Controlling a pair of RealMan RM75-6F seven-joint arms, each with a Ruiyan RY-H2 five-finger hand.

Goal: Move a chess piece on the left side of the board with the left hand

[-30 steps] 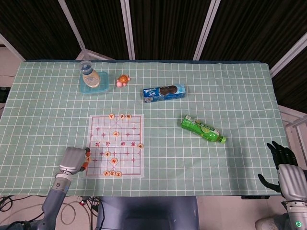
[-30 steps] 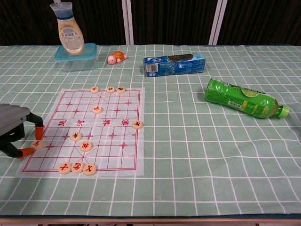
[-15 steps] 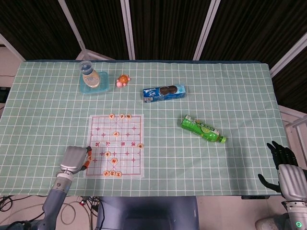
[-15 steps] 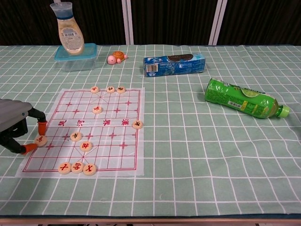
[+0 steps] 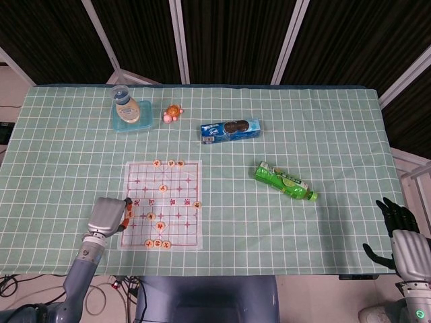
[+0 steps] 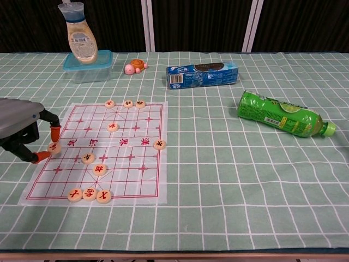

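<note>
Carrying step: the grey left hand [image 6: 22,131] pinches a round tan chess piece [image 6: 53,147] at the red-lined paper board's [image 6: 147,180] left edge, apparently next to be set on a line crossing; the black right hand [image 5: 404,243] rests open well right of the board.

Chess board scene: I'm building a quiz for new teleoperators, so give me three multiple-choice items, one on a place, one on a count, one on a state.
1. Where does the left hand hold its chess piece?
A. At the board's left edge
B. Beside the green bottle
C. In the plastic tub

2. How many pieces sit in the row along the board's far edge?
A. One
B. Three
C. Six

3. How does the green bottle rest?
A. Upright
B. On its side
C. Upside down

Answers: 1 A, fingertips pinch it there; 2 B, three discs show; 3 B, it lies flat on the cloth.
</note>
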